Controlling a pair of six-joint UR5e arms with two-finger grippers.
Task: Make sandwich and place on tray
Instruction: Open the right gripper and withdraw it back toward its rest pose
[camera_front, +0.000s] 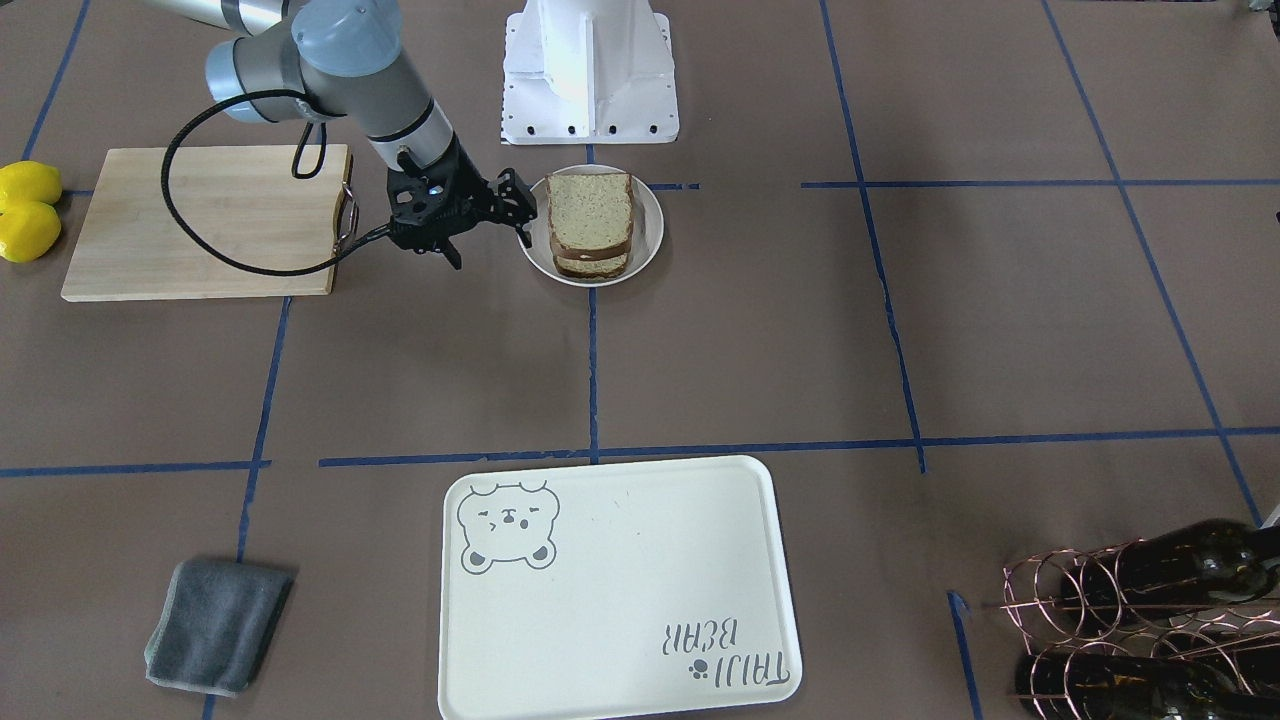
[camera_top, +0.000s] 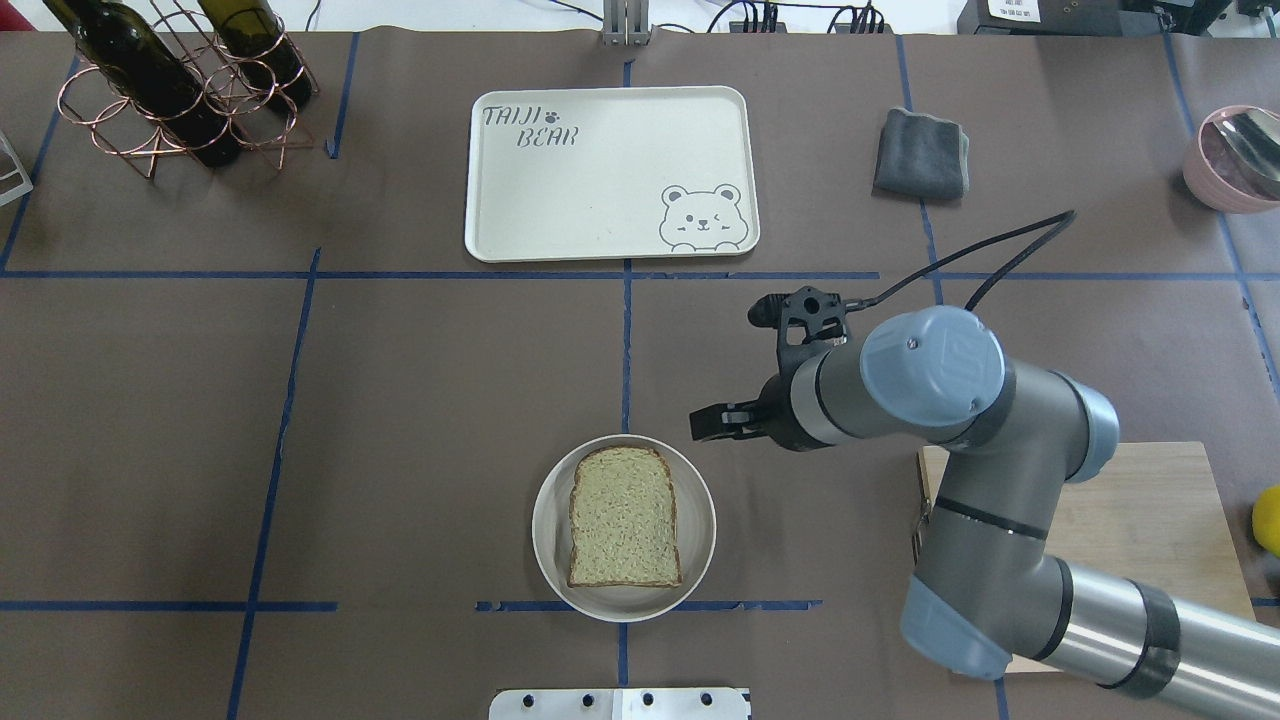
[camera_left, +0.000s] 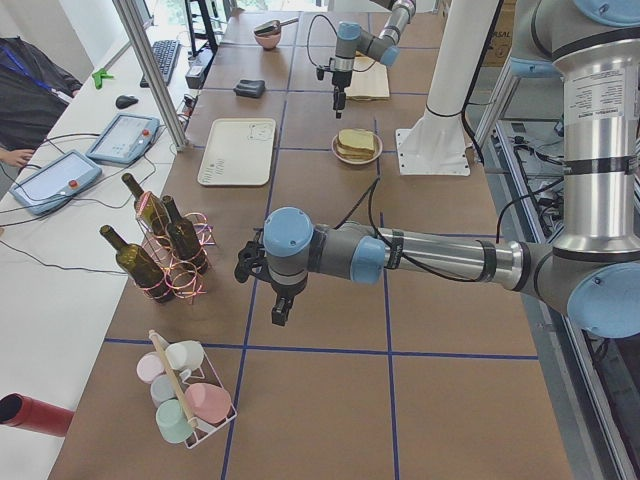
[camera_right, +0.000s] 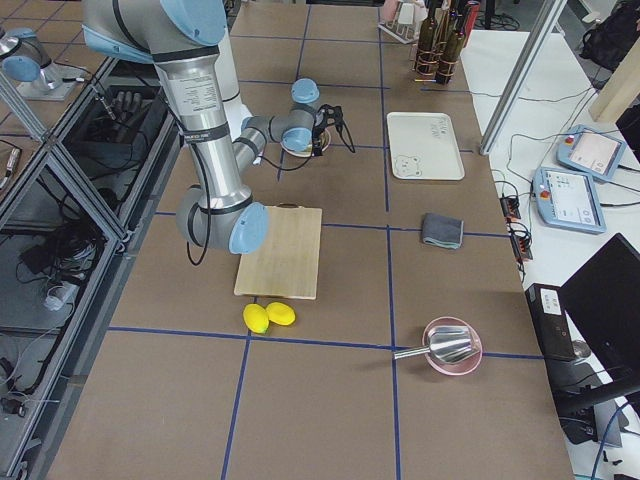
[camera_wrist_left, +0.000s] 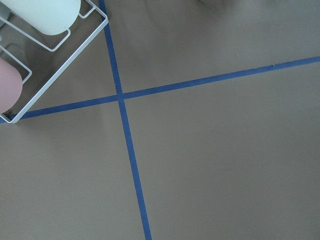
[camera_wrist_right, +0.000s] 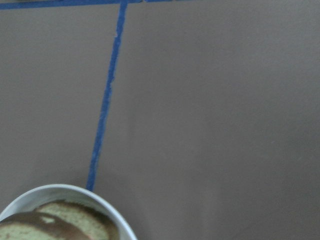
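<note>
Brown paper covers the worktop (camera_front: 1000, 320), which blue tape lines (camera_front: 592, 370) divide into squares. The sandwich (camera_front: 590, 225) sits in a white bowl (camera_front: 652, 228) near the robot's base, and the tray (camera_front: 620, 600) lies well apart on the far side. The right end effector (camera_front: 518, 210) hovers just beside the bowl's rim (parted or closed, I cannot tell). The left end effector (camera_left: 280, 312) hangs over the paper, and its state is equally unclear. A white side desk (camera_left: 40, 260) carries teach pendants (camera_left: 122, 135).
</note>
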